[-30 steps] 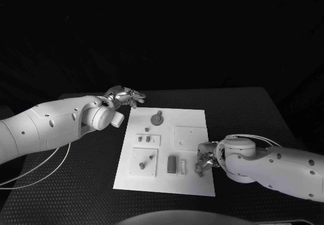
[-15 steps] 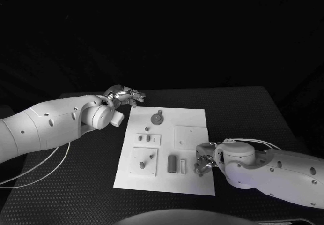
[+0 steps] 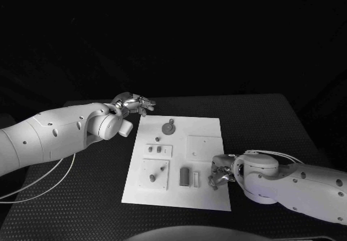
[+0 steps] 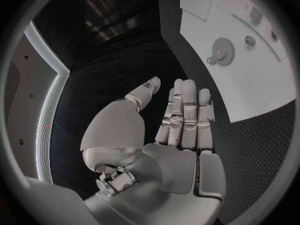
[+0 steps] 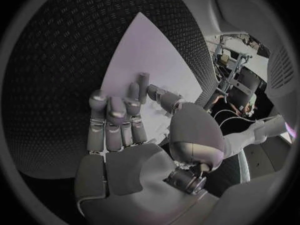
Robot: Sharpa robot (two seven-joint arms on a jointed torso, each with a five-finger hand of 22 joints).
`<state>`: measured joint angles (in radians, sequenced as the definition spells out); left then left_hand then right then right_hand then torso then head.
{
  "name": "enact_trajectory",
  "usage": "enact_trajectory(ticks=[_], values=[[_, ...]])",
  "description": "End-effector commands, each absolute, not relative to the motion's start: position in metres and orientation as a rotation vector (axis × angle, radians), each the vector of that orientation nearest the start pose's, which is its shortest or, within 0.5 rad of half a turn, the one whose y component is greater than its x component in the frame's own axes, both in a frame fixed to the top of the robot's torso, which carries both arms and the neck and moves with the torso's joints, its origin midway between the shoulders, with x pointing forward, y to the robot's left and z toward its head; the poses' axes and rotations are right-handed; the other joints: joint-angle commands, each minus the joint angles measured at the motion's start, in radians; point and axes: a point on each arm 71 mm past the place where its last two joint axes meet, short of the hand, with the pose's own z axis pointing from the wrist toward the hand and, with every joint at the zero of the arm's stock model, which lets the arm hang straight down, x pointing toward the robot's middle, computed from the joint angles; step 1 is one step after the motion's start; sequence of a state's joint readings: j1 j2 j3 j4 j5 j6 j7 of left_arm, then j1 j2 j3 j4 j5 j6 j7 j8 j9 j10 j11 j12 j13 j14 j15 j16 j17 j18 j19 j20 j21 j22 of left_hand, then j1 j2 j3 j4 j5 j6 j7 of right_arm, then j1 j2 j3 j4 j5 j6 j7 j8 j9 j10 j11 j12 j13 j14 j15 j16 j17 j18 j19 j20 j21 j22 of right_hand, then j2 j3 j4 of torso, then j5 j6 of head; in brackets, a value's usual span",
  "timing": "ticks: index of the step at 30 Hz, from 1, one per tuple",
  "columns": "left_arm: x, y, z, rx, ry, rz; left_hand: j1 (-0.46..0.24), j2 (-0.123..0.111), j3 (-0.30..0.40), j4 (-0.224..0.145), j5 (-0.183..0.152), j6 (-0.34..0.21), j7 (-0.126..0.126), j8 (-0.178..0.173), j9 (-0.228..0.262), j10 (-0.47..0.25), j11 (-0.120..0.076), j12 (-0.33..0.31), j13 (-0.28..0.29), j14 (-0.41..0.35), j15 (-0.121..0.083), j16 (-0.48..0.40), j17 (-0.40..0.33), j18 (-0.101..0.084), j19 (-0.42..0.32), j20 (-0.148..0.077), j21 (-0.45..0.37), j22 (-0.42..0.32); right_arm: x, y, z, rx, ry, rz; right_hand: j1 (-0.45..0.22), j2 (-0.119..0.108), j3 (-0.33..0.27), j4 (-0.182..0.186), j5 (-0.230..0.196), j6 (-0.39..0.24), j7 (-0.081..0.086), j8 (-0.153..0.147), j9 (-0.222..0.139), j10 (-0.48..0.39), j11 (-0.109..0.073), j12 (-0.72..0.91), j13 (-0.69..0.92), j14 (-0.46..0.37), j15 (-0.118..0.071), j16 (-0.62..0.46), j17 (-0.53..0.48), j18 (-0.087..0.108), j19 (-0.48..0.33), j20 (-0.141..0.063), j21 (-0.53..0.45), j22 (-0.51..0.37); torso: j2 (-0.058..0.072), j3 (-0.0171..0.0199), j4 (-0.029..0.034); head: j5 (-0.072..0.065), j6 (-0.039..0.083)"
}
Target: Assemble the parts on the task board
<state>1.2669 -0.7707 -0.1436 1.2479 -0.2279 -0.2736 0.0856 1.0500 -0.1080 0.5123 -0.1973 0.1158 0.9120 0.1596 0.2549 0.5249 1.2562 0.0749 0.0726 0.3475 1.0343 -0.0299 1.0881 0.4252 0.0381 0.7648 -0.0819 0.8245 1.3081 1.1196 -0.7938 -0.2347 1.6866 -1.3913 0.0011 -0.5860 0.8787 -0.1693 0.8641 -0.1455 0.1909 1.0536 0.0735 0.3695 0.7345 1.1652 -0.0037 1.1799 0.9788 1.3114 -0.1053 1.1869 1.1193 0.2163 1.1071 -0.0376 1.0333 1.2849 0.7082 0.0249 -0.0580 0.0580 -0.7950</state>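
Observation:
The white task board (image 3: 206, 198) lies in the middle of the table. On it are a gear (image 3: 168, 127), small pegs (image 3: 154, 148), another peg (image 3: 152, 177) and two bars (image 3: 189, 176). My right hand (image 3: 219, 173) hovers over the board's right edge near the front, fingers bent down. In the right wrist view a slim grey piece (image 5: 144, 80) stands by the fingertips (image 5: 133, 91) and thumb; I cannot tell whether it is a part or is held. My left hand (image 3: 135, 104) hovers off the board's far left corner, fingers straight, thumb apart (image 4: 181, 110), holding nothing.
The black table (image 3: 275, 125) surrounds the board with room on its right and far side. My left forearm (image 3: 65, 133) lies along the board's left side, with a white cable (image 3: 43, 181) hanging below it. The left wrist view shows the gear (image 4: 223, 49) and board corner (image 4: 250, 80).
My right forearm has shifted a little toward the table's front while its hand stays at the board's right edge. The left arm has not moved.

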Motion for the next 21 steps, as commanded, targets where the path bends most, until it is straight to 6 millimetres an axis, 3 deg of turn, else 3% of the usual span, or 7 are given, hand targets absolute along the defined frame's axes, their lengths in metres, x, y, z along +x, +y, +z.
enact_trajectory(ticks=[1,7,21], values=[[0.534,0.257,-0.211,-1.03,1.696,-1.085,-0.009,-0.001,-0.002,0.002,-0.004,-0.008,0.0,0.004,-0.001,-0.003,0.003,0.0,0.001,0.004,0.001,-0.004,0.001,-0.008,-0.001,-0.044,-0.006,0.001,0.389,-0.166,-0.307,-0.001,2.403,0.366,0.034,0.05,0.052,-0.06,0.019,-0.03,0.035,-0.155,-0.179,0.008,0.001,-0.004,-0.001,0.006,0.0,-0.006,0.001,0.046,0.002,0.003,0.004,-0.002,0.0,-0.0014,0.0007,0.001,0.002],[0.533,0.257,-0.211,-1.029,1.697,-1.085,-0.008,-0.001,-0.002,0.002,-0.003,-0.007,0.0,0.005,-0.002,-0.003,0.003,0.0,0.001,0.005,0.001,-0.004,0.001,-0.008,-0.001,-0.044,-0.006,0.001,0.395,-0.167,-0.3,0.161,2.422,0.435,0.03,0.057,0.054,-0.065,0.028,-0.022,0.033,-0.15,-0.182,0.006,-0.001,-0.006,-0.002,0.006,-0.002,-0.007,0.001,0.046,0.002,0.004,0.003,-0.004,0.0,-0.0018,0.0014,0.002,0.004],[0.533,0.258,-0.211,-1.029,1.698,-1.084,-0.008,-0.002,-0.002,0.001,-0.003,-0.007,0.0,0.005,-0.002,-0.003,0.003,0.0,0.002,0.005,0.001,-0.004,0.002,-0.009,-0.001,-0.044,-0.006,0.002,0.397,-0.16,-0.297,0.285,2.43,0.482,0.017,0.056,0.052,-0.073,0.04,-0.012,0.03,-0.144,-0.185,0.007,-0.004,-0.006,-0.002,0.007,-0.005,-0.008,0.001,0.046,0.004,0.004,0.004,-0.006,0.001,-0.0013,0.0,0.009,0.002]])
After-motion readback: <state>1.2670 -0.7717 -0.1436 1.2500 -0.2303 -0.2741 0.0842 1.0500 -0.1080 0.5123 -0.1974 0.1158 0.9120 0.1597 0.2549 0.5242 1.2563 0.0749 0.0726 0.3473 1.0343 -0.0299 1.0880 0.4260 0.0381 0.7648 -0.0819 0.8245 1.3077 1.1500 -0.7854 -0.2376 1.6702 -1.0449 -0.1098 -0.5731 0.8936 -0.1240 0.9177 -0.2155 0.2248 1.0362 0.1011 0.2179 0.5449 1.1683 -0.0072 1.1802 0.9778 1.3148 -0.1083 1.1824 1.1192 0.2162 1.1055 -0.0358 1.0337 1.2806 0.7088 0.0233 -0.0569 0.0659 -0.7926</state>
